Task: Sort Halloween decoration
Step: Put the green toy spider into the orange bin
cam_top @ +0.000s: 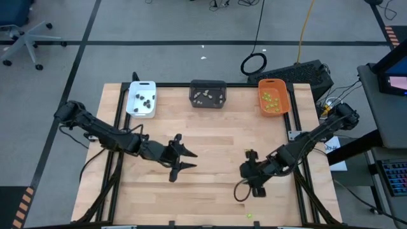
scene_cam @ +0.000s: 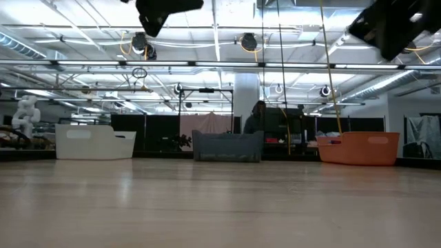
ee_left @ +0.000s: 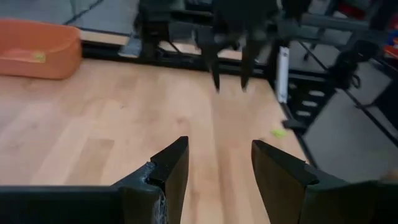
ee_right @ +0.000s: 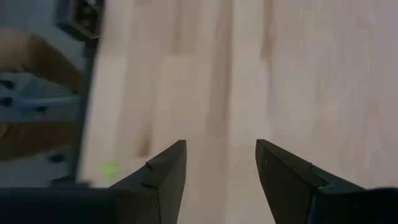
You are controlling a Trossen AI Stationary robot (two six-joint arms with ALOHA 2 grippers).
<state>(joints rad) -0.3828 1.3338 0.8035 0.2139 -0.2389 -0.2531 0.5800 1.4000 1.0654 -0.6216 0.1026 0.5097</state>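
Left gripper [cam_top: 188,159] and right gripper [cam_top: 249,172]: jaws spread, empty, above the table [cam_top: 210,137]. One lime green piece [cam_top: 249,215] just beyond the right jaws, near the table edge; others in trays well beyond.

Wooden table [cam_top: 210,184]: three trays (far edge), green piece [cam_top: 249,215].

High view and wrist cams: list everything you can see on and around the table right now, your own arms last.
White tray: one, far left edge, dark pieces inside.
Dark grey tray: one, far middle, pale pieces inside.
Orange tray: one, far right, lime green pieces inside.
Loose green piece: one, lime, near table edge by the right arm.
Table: one, light wood.
Left gripper: open, empty, above table centre-left.
Right gripper: open, empty, above near right.
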